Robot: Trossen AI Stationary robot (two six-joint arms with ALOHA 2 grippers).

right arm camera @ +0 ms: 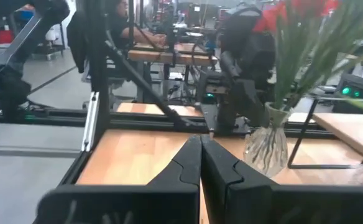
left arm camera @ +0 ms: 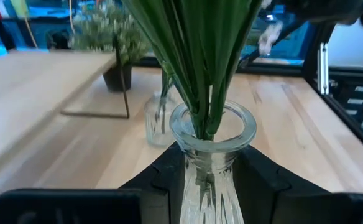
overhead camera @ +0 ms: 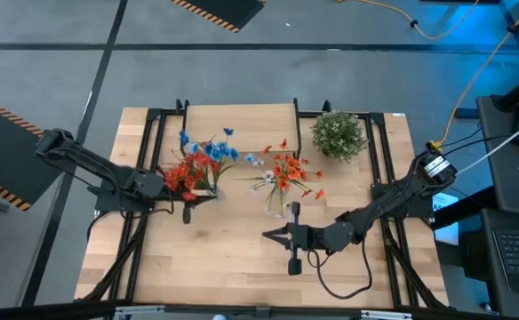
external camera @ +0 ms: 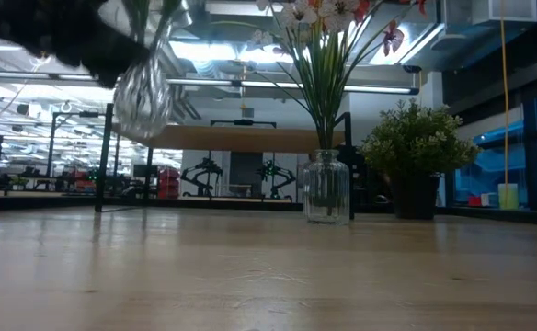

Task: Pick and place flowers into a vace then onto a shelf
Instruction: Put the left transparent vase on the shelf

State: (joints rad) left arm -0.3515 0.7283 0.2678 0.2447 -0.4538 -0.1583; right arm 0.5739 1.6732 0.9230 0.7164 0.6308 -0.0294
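The neck of a clear glass vase [left arm camera: 211, 163] is clamped between the jaws of the left gripper [left arm camera: 209, 177], and the vase is held clear of the wooden tabletop [external camera: 250, 276], tilted, as seen in the low view. Red and blue flowers [overhead camera: 202, 162] on green stems are carried in it. The right gripper [right arm camera: 200, 163] is seen with its jaws pressed together and holding nothing, hovering high over the tabletop in front of a second glass vase [external camera: 326, 187]. That second vase stands upright on the tabletop, filled with orange-red and white flowers [overhead camera: 286, 173], just right of the held vase. A bushy potted plant [overhead camera: 338, 134] is set farther right, near the shelf [left arm camera: 38, 81]. Beyond the tabletop a lit workshop is seen, where a seated person [right arm camera: 122, 28] is visible.
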